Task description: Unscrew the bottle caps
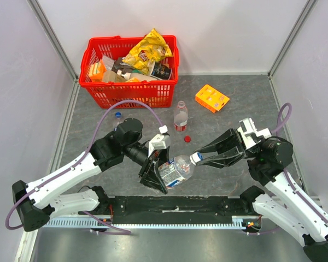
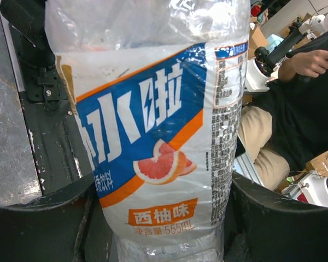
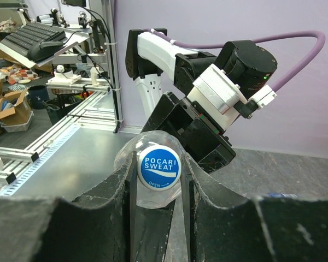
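- Left gripper [image 1: 163, 176] clamps the blue-labelled bottle [image 2: 158, 136] around its body at the table's [image 1: 235, 131] 6 o'clock, neck tipped toward 2 o'clock.
- Red-labelled bottle [image 1: 180, 116] stands upright at its 12 o'clock, with a red cap [image 1: 188, 138] loose at 1 o'clock.
- Right gripper [image 1: 203, 158], narrowed, pinches the held bottle's blue cap [image 3: 159, 166].

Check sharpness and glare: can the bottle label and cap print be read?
Left wrist: blue-labelled bottle fills the frame, label sharp, slight sheen on crinkled plastic. Right wrist: blue cap lettering crisp and readable. Top external: evenly lit, soft shadows.
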`<action>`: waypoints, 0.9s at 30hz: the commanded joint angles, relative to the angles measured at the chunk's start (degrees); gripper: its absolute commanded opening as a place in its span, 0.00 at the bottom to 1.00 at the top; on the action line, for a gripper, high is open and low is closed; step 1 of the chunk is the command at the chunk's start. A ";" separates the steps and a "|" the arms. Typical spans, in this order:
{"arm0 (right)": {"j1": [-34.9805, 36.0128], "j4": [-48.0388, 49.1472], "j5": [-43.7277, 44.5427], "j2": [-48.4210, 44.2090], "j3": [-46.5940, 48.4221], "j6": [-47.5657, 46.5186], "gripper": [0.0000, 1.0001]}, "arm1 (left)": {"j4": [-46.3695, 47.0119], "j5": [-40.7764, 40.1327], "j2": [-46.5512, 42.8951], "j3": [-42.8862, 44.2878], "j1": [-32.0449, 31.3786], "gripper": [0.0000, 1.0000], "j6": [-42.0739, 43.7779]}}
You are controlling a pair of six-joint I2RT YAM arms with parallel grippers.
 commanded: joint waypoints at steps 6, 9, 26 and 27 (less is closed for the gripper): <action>0.34 0.46 -1.87 -1.69 2.02 -1.94 0.08 | -1.71 1.56 -3.10 -0.84 -0.18 0.16 3.21; 0.25 0.38 -1.96 -1.86 2.10 -2.38 0.08 | -2.59 1.12 -3.81 -1.02 -0.18 0.16 3.83; 0.34 -18.14 6.29 -3.36 4.12 -14.93 0.06 | -7.25 -8.10 -6.27 -1.63 -0.18 0.14 6.72; 0.34 -20.78 7.78 -3.36 4.39 -16.34 0.06 | -7.43 -9.68 -6.97 -1.63 -0.18 0.14 6.99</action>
